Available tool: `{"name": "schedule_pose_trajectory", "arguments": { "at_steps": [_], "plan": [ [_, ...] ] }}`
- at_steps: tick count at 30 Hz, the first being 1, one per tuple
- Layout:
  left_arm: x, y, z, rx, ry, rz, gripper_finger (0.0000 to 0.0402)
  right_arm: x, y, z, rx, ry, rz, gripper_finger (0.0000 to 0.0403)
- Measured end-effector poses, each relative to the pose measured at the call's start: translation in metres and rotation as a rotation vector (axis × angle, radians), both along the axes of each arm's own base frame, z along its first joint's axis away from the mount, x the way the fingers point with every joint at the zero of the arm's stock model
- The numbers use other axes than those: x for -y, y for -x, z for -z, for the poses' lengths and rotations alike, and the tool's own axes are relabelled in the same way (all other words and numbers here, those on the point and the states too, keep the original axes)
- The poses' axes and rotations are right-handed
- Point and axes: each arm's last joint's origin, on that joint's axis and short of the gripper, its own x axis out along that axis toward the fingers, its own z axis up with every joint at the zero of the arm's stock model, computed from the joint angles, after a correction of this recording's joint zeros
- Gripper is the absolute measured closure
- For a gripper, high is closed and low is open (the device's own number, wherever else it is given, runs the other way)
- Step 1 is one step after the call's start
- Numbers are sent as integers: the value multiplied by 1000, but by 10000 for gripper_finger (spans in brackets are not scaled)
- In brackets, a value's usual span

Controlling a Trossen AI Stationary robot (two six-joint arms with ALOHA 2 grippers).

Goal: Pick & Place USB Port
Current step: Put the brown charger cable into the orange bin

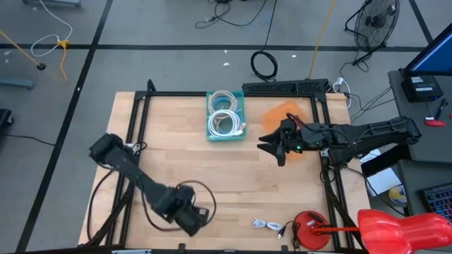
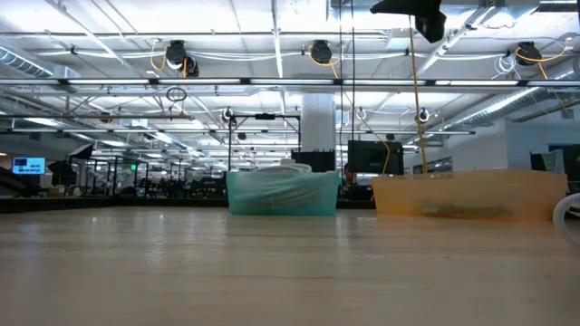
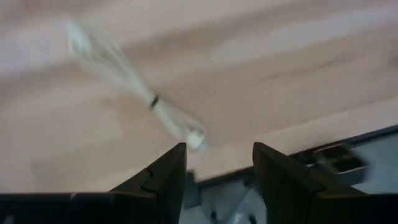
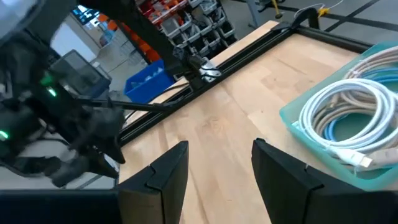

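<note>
My left gripper (image 1: 200, 220) hangs near the table's front edge, fingers spread and empty, with the bundled white cable (image 3: 134, 93) lying on the wood ahead of it. My right gripper (image 1: 272, 147), also spread, hovers beside the orange tray (image 1: 286, 116). Its wrist view and the high view show the coiled cables (image 4: 351, 112) inside the teal bin (image 1: 226, 116).

The table (image 1: 183, 162) is pale wood, smooth and matt. The teal bin (image 1: 226, 116) and the orange bin (image 1: 286, 113) look like translucent plastic. The white cables (image 4: 348, 115) have glossy plastic skin.
</note>
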Motion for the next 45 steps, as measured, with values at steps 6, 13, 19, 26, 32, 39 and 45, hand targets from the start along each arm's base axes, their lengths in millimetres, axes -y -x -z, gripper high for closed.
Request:
{"name": "schedule_pose_trajectory", "arguments": {
  "at_steps": [6,13,19,26,32,39,45],
  "plan": [
    [21,-13,36,-93,82,-65,215,-3,0,0,-2,24,-19,234],
    [31,-23,60,-108,87,-138,215,-5,0,0,-5,23,-64,234],
    [37,-14,63,-165,64,-195,215,-6,2,3,-39,39,-78,234],
    [44,-7,63,-168,52,-241,215,-11,4,7,-79,30,-102,234],
    [44,-6,64,-157,27,-257,215,-15,4,7,-79,24,-116,234],
    [47,-4,83,-138,50,-257,215,-18,5,7,-79,4,-119,234],
    [45,0,115,-104,109,-254,215,-22,6,7,-78,-2,-137,234]
  ]
}}
